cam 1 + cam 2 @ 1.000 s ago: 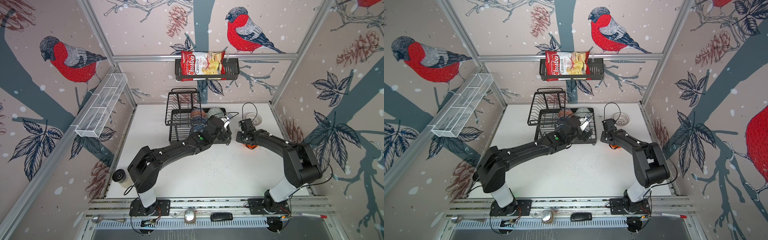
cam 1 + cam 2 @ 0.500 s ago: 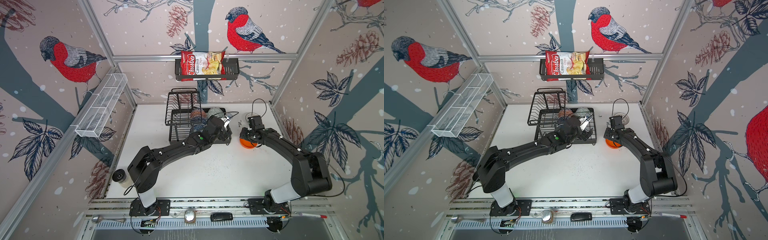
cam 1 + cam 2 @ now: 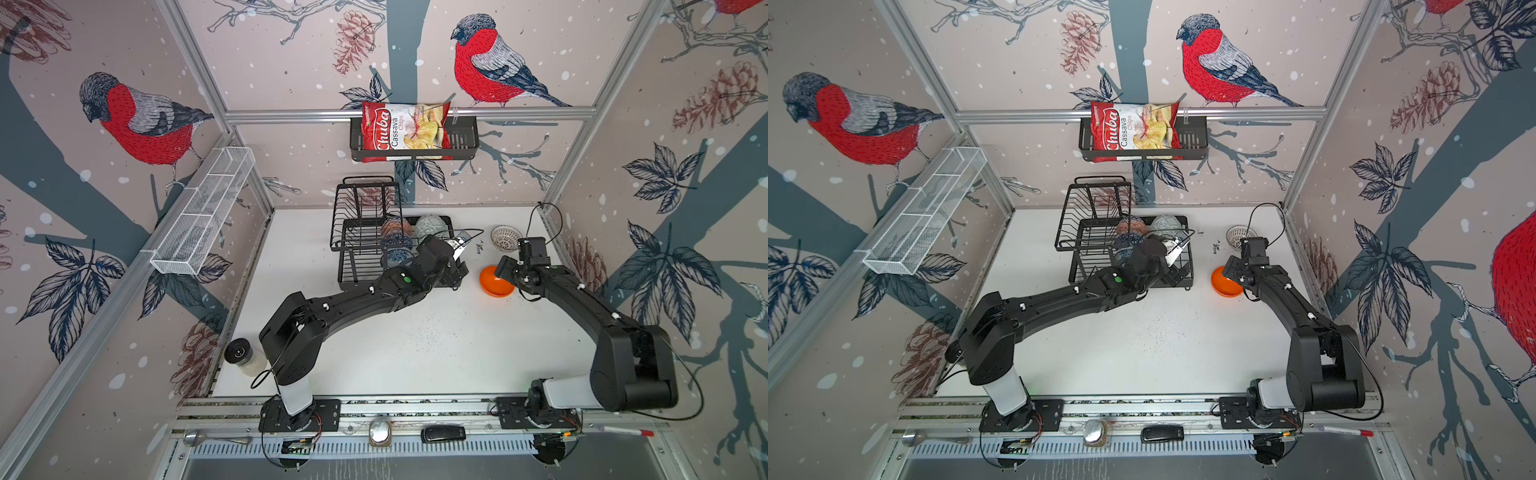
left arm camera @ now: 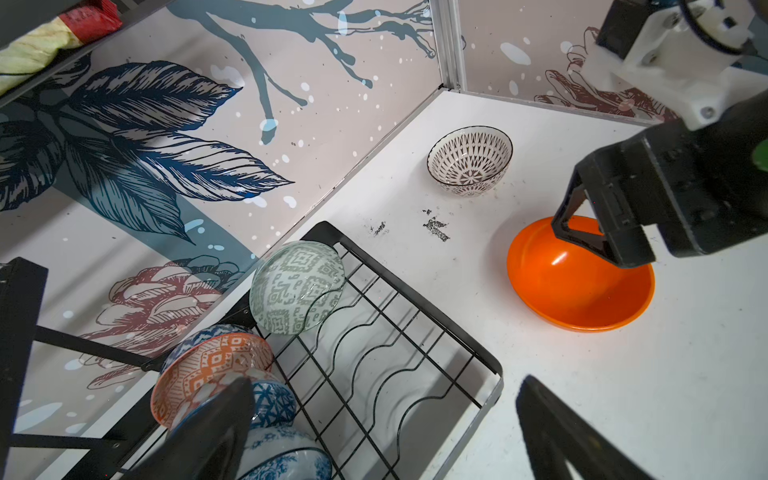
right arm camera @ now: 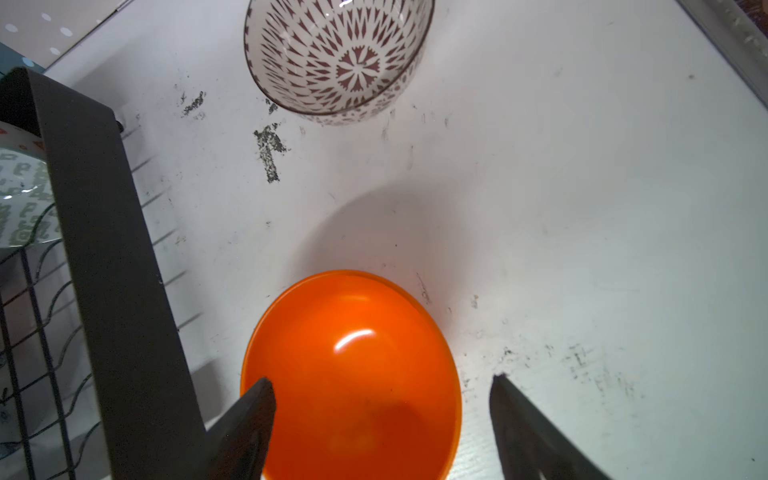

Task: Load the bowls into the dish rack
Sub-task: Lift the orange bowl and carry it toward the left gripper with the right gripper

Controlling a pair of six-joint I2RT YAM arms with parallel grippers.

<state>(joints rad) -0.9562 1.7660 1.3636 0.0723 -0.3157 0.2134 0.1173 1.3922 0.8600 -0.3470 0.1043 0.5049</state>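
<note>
While spread wide and clamping nothing, poised low over the orange bowl: fingers of the right gripper, one tip above the bowl's inside near its rim, its partner above bare table just outside the opposite rim. Bowl upright on the table, just beside a corner of the dish rack and outside it. Farther back, near the table's rear corner and apart from the rack: white bowl with a dark lattice pattern, upright. Likewise spread wide and empty: left gripper, held over the rack's near end, one finger before the racked bowls, its partner above the table beside the rack. Loaded in the rack's lower tray: grey-patterned bowl tipped on edge at a back corner; orange-and-white bowl, blue triangle bowl and blue floral bowl on edge, nested in a row. High on the back wall in both top views: chips bag in a black basket.
</note>
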